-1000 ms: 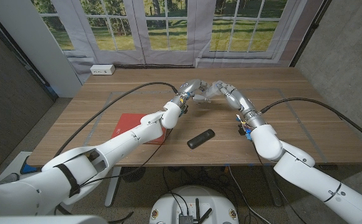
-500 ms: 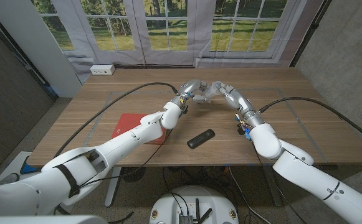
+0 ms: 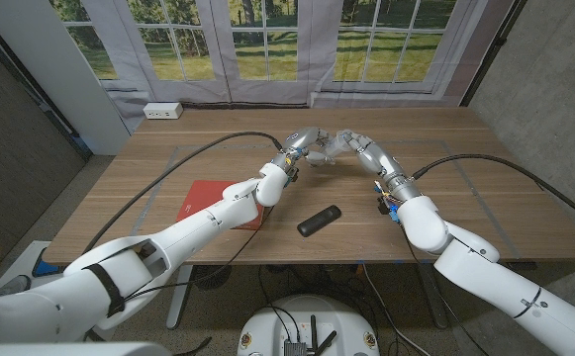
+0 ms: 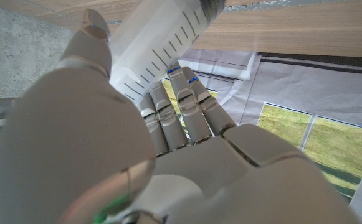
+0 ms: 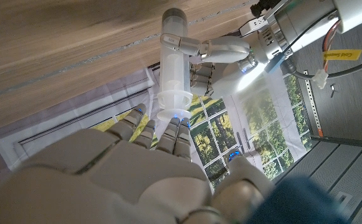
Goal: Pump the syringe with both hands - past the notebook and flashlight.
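Though unlabelled, black graduation lines along syringe [image 4: 162,43].

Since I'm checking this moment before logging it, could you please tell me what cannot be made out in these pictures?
- Syringe: in the head view too small, hidden between the left hand and right hand.
- Syringe tip: cut off by the edge in the left wrist view.
- Plunger: in the right wrist view, the right hand's fingers cover its end.
- Notebook: the left arm covers one side.
- Flashlight: too small for detail.

Syringe [image 3: 325,150] mostly hidden betw. left robot hand [image 3: 305,144] & right robot hand [image 3: 354,145]; notebook [image 3: 211,203] partly under left arm.
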`<control>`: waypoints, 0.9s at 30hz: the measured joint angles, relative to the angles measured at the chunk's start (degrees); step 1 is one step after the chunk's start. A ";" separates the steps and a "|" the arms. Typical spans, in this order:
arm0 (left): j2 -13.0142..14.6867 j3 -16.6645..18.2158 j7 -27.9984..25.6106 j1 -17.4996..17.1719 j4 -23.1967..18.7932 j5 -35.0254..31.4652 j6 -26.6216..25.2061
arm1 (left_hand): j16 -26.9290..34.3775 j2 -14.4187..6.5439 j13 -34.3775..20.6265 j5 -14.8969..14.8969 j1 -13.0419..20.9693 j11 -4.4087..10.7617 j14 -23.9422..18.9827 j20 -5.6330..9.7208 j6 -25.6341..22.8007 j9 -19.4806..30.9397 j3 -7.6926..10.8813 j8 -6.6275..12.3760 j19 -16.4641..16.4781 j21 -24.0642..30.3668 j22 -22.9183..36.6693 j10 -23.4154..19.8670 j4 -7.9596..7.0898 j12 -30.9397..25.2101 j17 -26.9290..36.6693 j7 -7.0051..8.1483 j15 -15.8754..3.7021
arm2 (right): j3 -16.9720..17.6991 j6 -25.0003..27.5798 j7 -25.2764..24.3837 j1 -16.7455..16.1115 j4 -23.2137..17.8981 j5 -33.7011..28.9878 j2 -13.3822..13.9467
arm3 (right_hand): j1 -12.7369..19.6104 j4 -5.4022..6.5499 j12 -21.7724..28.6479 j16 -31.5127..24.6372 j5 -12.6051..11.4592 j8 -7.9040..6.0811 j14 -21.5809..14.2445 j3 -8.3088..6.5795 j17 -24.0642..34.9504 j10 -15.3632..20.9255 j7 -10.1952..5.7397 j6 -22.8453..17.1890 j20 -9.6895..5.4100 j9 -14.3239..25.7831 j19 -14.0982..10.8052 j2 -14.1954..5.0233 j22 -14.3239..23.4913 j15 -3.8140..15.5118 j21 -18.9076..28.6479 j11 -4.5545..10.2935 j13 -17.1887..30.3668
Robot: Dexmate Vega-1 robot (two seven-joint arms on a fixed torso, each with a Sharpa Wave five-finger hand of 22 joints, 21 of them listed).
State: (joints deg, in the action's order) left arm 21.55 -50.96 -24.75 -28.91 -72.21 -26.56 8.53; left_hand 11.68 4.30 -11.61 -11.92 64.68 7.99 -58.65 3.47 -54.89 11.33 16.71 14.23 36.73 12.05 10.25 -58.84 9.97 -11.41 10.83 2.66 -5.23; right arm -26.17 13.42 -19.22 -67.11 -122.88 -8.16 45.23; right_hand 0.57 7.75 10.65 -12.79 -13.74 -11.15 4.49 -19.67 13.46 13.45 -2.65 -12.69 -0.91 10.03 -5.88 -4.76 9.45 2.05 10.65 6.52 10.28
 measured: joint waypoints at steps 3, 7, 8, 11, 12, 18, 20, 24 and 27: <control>0.21 0.11 0.04 -0.26 -0.52 -0.06 -0.25 | 0.00 0.00 0.00 0.00 0.00 0.00 0.00 0.00 0.00 0.01 0.00 0.00 0.00 0.00 0.00 0.00 0.00 0.00 -0.01 0.00 0.00 | 0.35 0.01 -0.75 -0.33 -0.28 0.03 0.13 | 0.01 0.00 0.03 0.00 0.00 0.00 0.00 0.00 0.00 0.00 0.00 0.00 0.21 0.00 -0.21 0.01 0.00 0.00 0.00 0.00 0.03; 0.40 0.23 0.06 -0.48 -0.96 -0.12 -0.44 | 0.00 0.00 0.01 0.00 0.00 0.01 0.00 0.00 0.00 0.01 0.00 -0.01 0.00 0.00 0.00 0.00 0.00 0.00 -0.03 0.00 0.00 | 0.46 -0.10 -1.44 -0.45 -0.37 0.02 0.16 | 0.75 0.00 0.36 0.00 0.00 0.00 -0.01 0.00 0.00 1.25 0.00 0.00 0.21 0.00 -0.21 0.75 0.00 -0.01 0.00 -1.24 0.07; 0.43 0.24 0.06 -0.52 -1.01 -0.12 -0.44 | 0.00 0.00 0.01 0.00 0.00 0.01 0.00 0.00 0.00 0.01 0.00 -0.01 0.00 0.00 0.00 0.00 0.00 0.00 -0.03 0.00 0.00 | 0.75 -0.16 -1.63 -0.74 -0.58 -0.02 0.19 | 0.75 0.00 0.42 0.00 0.00 0.00 -0.04 0.00 0.00 1.54 0.00 0.00 0.22 0.00 -0.22 0.75 0.00 -0.04 0.00 -1.52 0.09; 0.51 0.34 0.08 -0.62 -1.21 -0.14 -0.58 | 0.00 0.00 0.01 0.00 0.00 0.01 0.00 0.00 0.00 0.02 0.00 -0.03 0.00 0.00 0.00 0.00 -0.01 0.02 -0.05 0.00 0.00 | 1.14 -0.22 -2.03 -1.17 -0.86 -0.09 0.20 | 0.74 0.00 0.57 0.00 0.00 0.00 -0.44 0.00 0.00 1.82 0.00 0.00 0.61 0.00 -0.62 0.74 0.00 0.00 0.00 -1.80 0.25; 0.57 0.38 0.08 -0.68 -1.28 -0.14 -0.58 | 0.00 0.00 0.02 0.00 0.00 0.01 0.00 0.00 0.00 0.01 0.00 -0.06 0.00 0.00 0.00 0.00 -0.01 0.03 -0.05 0.00 0.00 | 1.14 -0.26 -2.23 -1.17 -0.86 -0.12 0.20 | 0.74 0.00 0.46 0.00 0.00 0.00 -0.44 0.00 0.00 2.05 0.00 0.00 0.61 0.00 -0.62 0.74 0.00 0.00 0.00 -2.04 0.32; 0.71 0.47 0.08 -0.87 -1.57 -0.16 -0.77 | 0.00 0.00 0.02 0.01 0.00 0.01 0.00 0.00 0.00 0.01 -0.01 -0.29 0.00 0.00 0.00 0.00 -0.02 0.16 -0.07 0.00 0.00 | 2.09 -0.47 -3.23 -2.10 -1.51 -0.40 0.21 | 0.14 0.00 0.36 -0.45 0.00 0.00 -0.44 0.00 -0.01 2.14 0.00 0.00 0.61 0.00 -0.61 0.14 0.00 0.00 0.44 -2.13 0.10; 0.76 0.51 0.09 -0.93 -1.67 -0.20 -0.80 | 0.00 0.00 0.02 0.01 0.00 0.01 0.00 0.00 0.00 0.01 -0.01 -0.30 0.00 0.00 0.00 0.00 -0.02 0.16 -0.07 0.00 0.00 | 2.37 -0.58 -3.54 -2.37 -1.70 -0.51 0.23 | 0.14 0.00 0.36 -0.45 0.00 0.00 -0.76 0.00 -0.01 2.14 0.00 0.00 0.83 0.00 -0.83 0.14 0.00 -0.32 0.44 -2.13 0.10; 0.93 0.56 0.09 -1.11 -2.02 -0.29 -0.96 | -0.03 0.00 0.03 0.01 0.00 0.01 0.00 0.00 0.00 0.01 -0.01 -0.47 0.00 0.00 0.00 0.00 -0.02 0.22 -0.06 0.00 0.00 | 2.98 -0.81 -4.07 -2.92 -2.04 -0.62 0.24 | 0.14 0.00 0.36 -0.45 0.00 0.00 -1.07 0.00 -0.01 2.14 0.00 0.00 1.02 0.00 -1.03 0.14 0.00 0.00 0.43 -2.13 0.11; 1.08 0.63 0.10 -1.26 -2.34 -0.34 -1.06 | -0.04 0.00 0.04 0.02 0.00 0.01 0.00 0.00 0.00 0.01 -0.01 -0.49 0.00 0.00 0.00 0.00 -0.02 0.22 -0.05 0.00 0.00 | 3.28 -1.07 -4.38 -3.15 -2.17 -0.68 0.25 | 0.14 0.00 0.37 -0.45 0.00 0.00 -1.06 0.00 -0.01 2.14 -0.02 0.00 1.02 0.00 -1.02 0.14 0.00 0.00 0.44 -2.13 0.11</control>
State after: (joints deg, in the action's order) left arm 22.62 -50.33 -24.65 -30.17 -74.54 -26.90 7.47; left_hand 11.64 4.30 -11.57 -11.90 64.68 8.00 -58.64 3.47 -54.89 11.34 16.70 13.74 36.73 12.05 10.25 -58.84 9.94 -11.19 10.78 2.66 -5.23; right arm -22.89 12.35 -23.59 -70.26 -125.05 -8.83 45.48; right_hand 0.70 7.75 11.01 -13.24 -13.74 -11.15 3.43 -19.67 13.45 15.58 -2.68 -12.69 0.12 10.03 -6.90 -4.62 9.45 2.05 11.09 4.40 10.38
